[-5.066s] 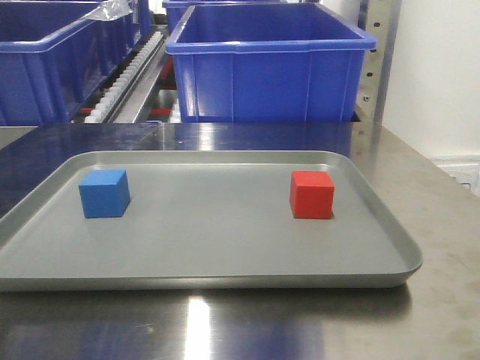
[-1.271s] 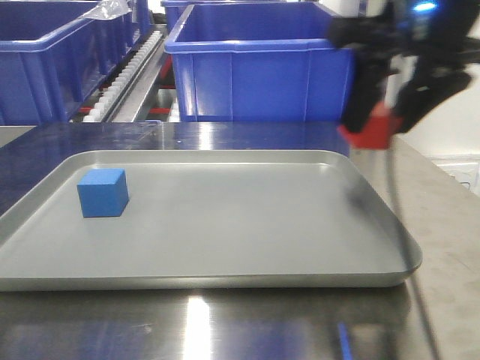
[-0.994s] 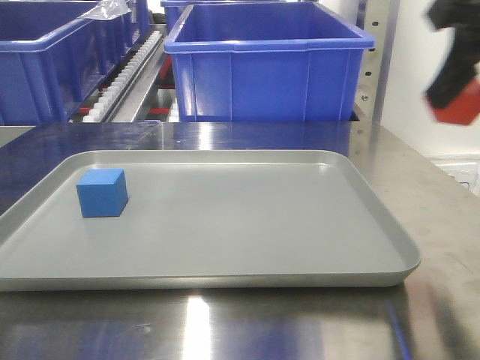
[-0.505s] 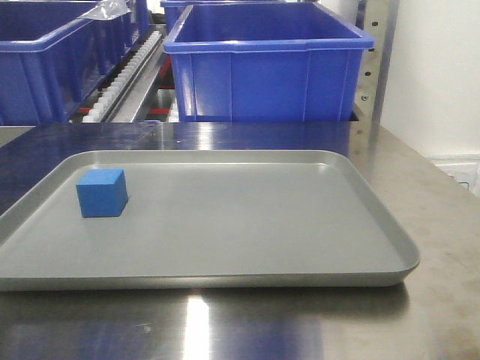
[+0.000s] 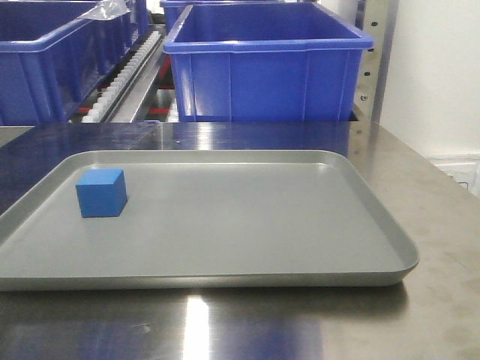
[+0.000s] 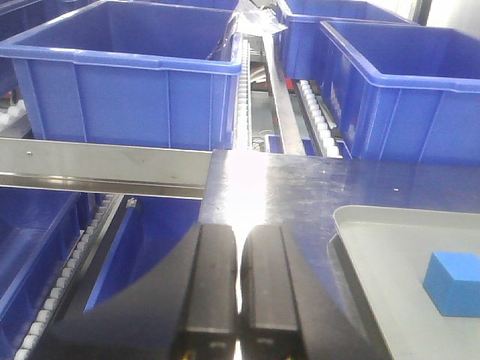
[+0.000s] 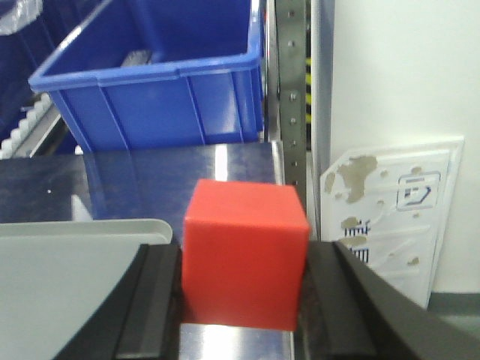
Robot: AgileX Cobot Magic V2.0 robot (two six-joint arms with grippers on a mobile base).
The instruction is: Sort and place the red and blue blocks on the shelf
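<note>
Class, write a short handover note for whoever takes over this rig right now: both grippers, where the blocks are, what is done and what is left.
Left gripper: shut, empty, held low in front of the shelf, to the left of the tray.
Right gripper: shut on the red block, held clear of the tray, off its right side.
Blue block: sits on the left part of the tray, untouched.
Done: red block picked up.
Left: place the red block on the shelf among the blue bins, then pick up and place the blue block. Neither block is on the shelf yet.
</note>
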